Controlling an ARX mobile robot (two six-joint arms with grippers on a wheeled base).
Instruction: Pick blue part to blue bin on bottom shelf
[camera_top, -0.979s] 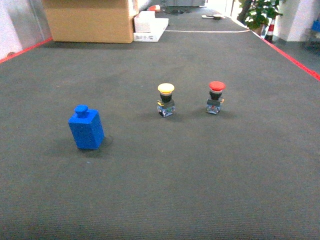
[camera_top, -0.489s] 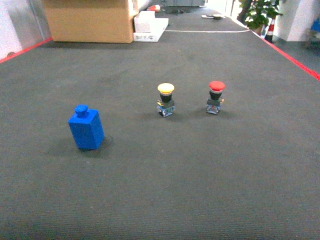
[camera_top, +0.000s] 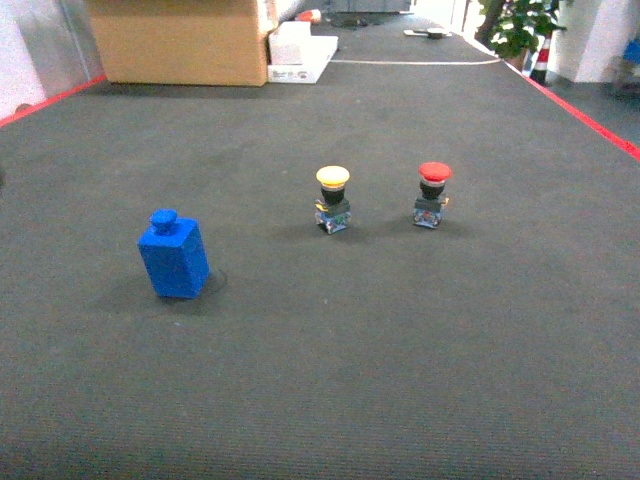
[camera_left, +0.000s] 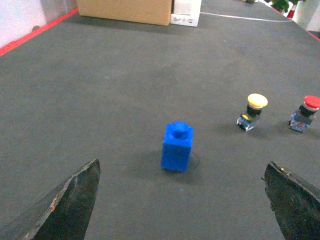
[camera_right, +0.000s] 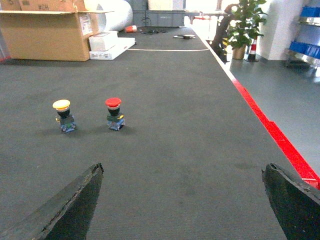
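Left gripper (camera_left: 182, 200) poised above the carpet, jaws spread wide, blue part (camera_left: 177, 146) standing untouched between and beyond them, carpet bare around it.

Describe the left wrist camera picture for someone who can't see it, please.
A small blue part with a round knob on top stands upright on dark grey carpet, centred between the open left gripper's two dark fingertips at the bottom corners. To its right stand a yellow-capped push button and a red-capped push button; a cardboard box sits far behind.
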